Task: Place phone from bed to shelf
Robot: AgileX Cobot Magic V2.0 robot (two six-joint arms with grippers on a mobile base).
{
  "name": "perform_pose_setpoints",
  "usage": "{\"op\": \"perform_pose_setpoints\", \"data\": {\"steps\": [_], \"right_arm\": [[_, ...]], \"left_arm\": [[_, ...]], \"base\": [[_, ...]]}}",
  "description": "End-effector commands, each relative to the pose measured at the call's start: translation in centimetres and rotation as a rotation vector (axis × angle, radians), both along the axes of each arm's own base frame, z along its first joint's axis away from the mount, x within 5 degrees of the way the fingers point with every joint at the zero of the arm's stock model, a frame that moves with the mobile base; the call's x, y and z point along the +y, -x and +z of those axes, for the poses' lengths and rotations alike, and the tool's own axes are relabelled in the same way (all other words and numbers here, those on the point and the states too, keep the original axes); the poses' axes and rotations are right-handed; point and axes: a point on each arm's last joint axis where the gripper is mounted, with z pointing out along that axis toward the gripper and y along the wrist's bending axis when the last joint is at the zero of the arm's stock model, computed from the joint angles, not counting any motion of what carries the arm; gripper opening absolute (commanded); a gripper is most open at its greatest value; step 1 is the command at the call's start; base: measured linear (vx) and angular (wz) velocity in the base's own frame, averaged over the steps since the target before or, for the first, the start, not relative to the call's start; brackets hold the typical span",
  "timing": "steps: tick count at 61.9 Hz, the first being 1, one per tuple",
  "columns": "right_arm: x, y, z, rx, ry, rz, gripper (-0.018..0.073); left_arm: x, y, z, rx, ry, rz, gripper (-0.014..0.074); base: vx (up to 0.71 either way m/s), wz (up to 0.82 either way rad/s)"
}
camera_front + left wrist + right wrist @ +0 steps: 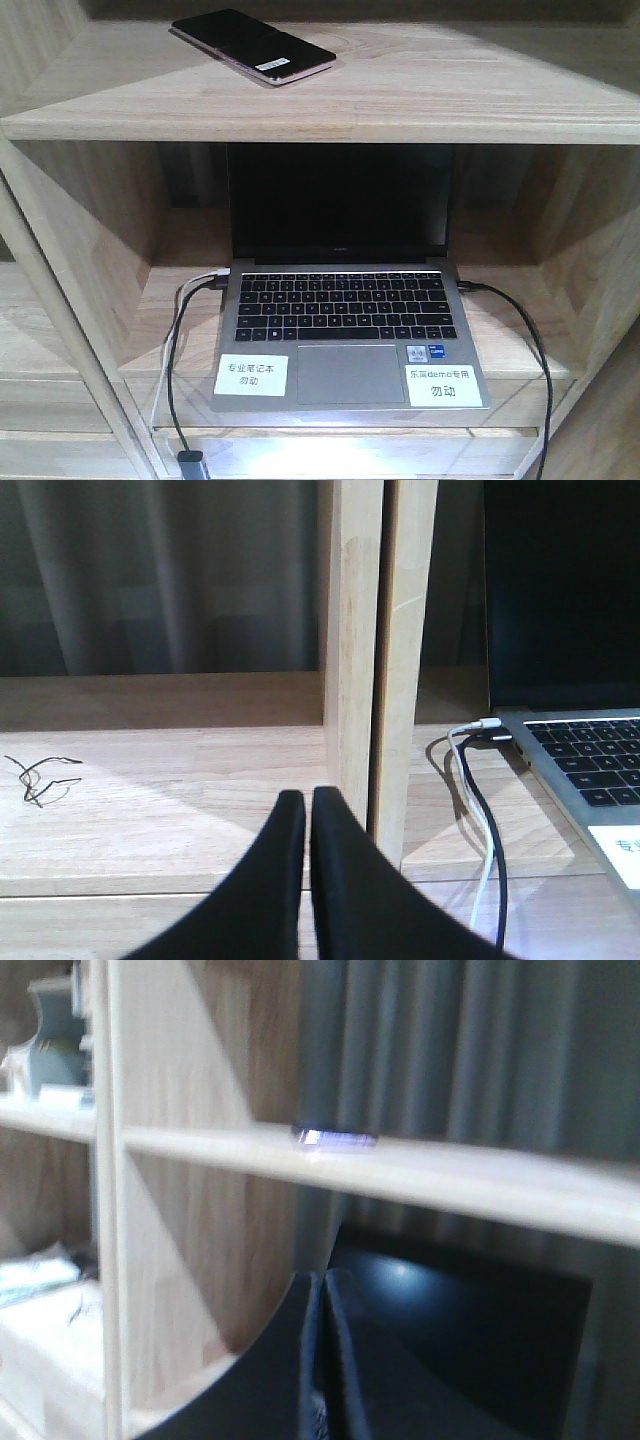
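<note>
The black phone with a rose-gold rim and a white sticker lies flat on the upper board of the pale-wood shelf. From the right wrist view the phone shows edge-on atop that board. My right gripper hangs below the board, shut with nothing in it, away from the phone. My left gripper is shut and empty, low in front of an upright divider. The bed is out of view.
An open grey laptop with two white labels sits in the compartment under the phone, cables plugged into both sides. The laptop and its cables lie right of my left gripper. A small wire tangle rests on the left shelf board.
</note>
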Motion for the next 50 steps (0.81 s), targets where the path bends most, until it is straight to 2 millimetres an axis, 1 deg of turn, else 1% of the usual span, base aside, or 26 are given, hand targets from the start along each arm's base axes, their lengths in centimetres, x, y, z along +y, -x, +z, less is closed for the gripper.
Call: {"op": "perform_pose_setpoints", "data": {"steps": [1, 50], "right_arm": [[-0.23, -0.03, 1.00, -0.028, -0.045, -0.025, -0.0008], [-0.23, -0.03, 1.00, -0.030, -0.042, -0.025, -0.0008]], "left_arm": [[0.05, -0.05, 0.62, -0.077, 0.015, 0.006, 0.0001], [0.05, -0.05, 0.62, -0.077, 0.015, 0.006, 0.0001]], "base": [[0.00, 0.00], [0.00, 0.00]]}}
